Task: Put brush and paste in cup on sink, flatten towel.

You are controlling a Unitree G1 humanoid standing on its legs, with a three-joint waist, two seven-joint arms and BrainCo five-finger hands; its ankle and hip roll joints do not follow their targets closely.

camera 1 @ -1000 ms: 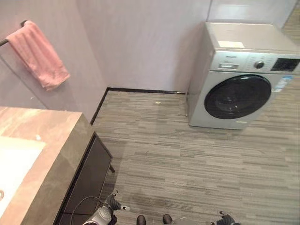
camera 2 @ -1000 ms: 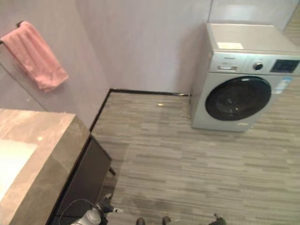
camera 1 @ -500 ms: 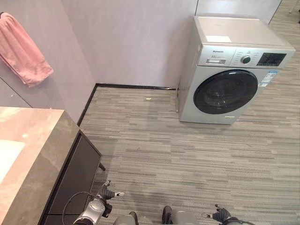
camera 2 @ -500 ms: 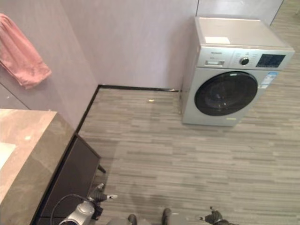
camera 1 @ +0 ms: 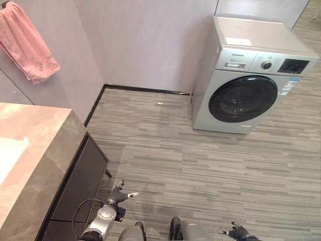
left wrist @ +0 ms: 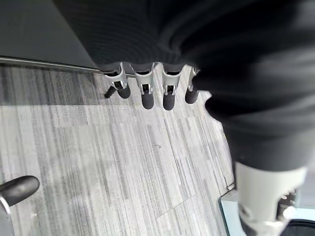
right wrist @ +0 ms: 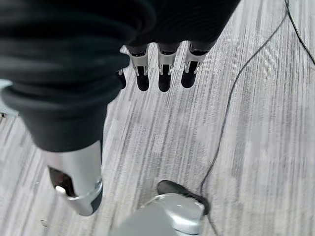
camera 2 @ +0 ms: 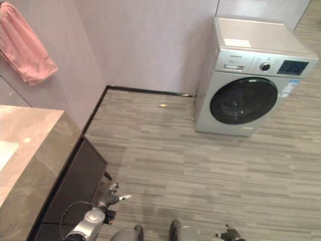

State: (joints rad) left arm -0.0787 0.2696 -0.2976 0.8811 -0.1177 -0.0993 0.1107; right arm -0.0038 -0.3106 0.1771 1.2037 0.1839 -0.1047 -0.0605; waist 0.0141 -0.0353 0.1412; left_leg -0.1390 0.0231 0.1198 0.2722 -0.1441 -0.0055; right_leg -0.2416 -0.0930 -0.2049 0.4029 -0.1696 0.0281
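A pink towel [camera 1: 27,45] hangs bunched and crooked on a rail on the left wall, above the brown stone sink counter [camera 1: 37,145]. A strip of the white basin [camera 1: 9,156] shows at the left edge. My left hand [camera 1: 120,195] hangs low beside the counter's dark cabinet, and its wrist view shows its fingers [left wrist: 147,96] straight over the floor, holding nothing. My right hand [camera 1: 238,232] hangs at the bottom right. Its fingers [right wrist: 165,78] are straight too, over bare floor.
A silver front-loading washing machine [camera 1: 251,85] stands against the far wall at the right. The dark cabinet [camera 1: 83,183] under the counter juts out on my left. Grey plank floor [camera 1: 190,160] spreads between them.
The camera has swung, so the whole picture shifted: the towel and counter sit further left than a second ago. Both hands still hang low and hold nothing.
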